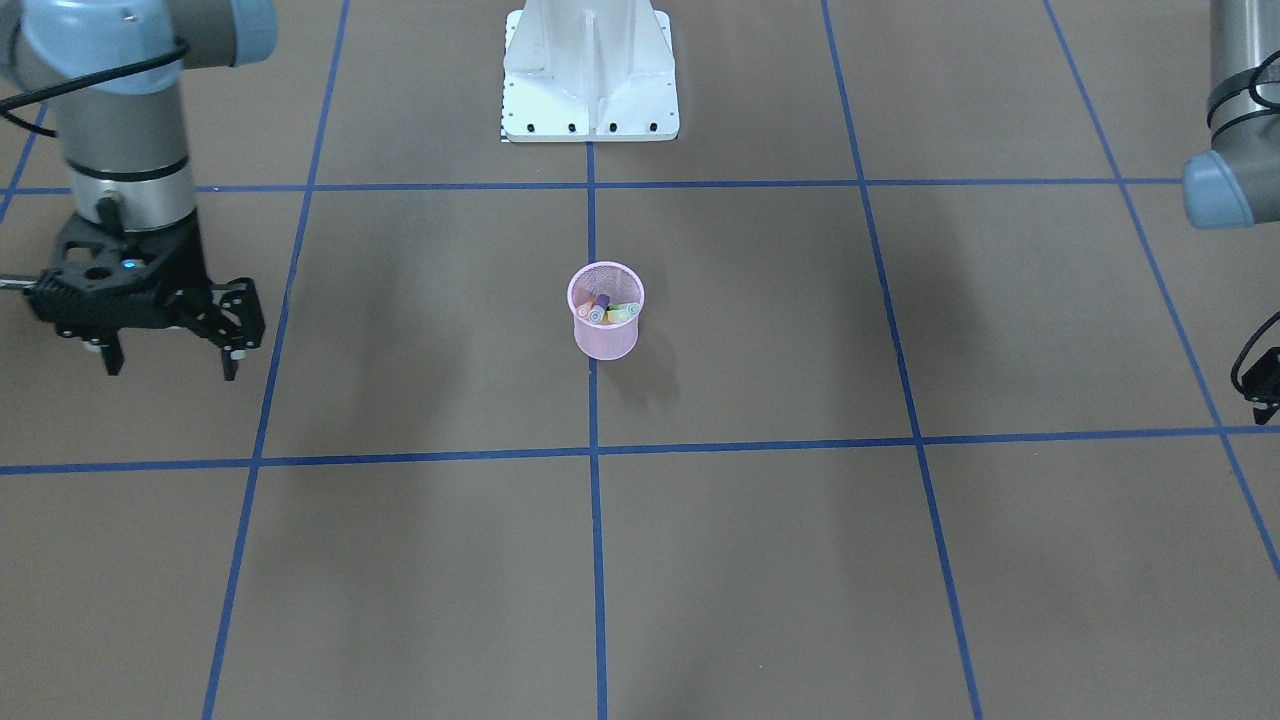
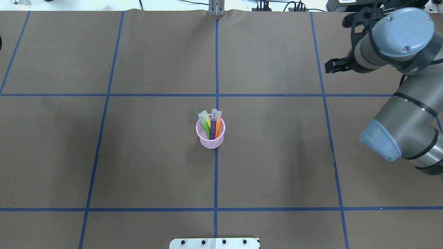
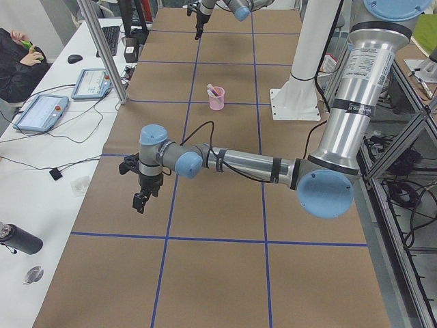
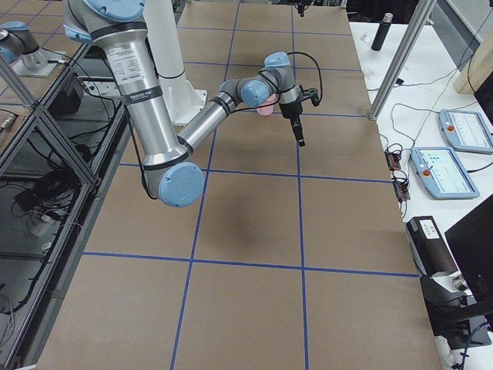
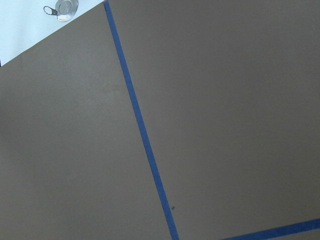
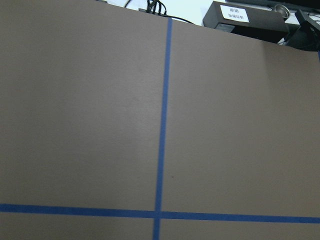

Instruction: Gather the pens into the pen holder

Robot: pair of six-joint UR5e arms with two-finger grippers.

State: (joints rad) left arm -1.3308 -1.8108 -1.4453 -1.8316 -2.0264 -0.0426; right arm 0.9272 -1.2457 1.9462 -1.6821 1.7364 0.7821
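Observation:
The pink mesh pen holder (image 1: 606,338) (image 2: 209,142) stands upright at the table's middle, on a blue tape line. Inside it stand the purple pen (image 2: 213,127), the orange pen (image 2: 217,125), the green pen (image 2: 206,128) and a yellowish one, whitish caps up. It also shows in the exterior left view (image 3: 216,102). My right gripper (image 1: 170,370) is open and empty, hanging above the table far to the holder's side. My left gripper (image 3: 141,199) hangs above the table far on the other side; only its edge (image 1: 1262,388) shows in the front view, but it is open and empty.
The white robot base (image 1: 590,90) stands at the table's near edge. Blue tape lines (image 2: 216,180) grid the brown table. A side bench with teach pendants (image 3: 41,109) and a dark bottle (image 3: 17,239) runs along the operators' edge. A person (image 3: 17,55) sits there.

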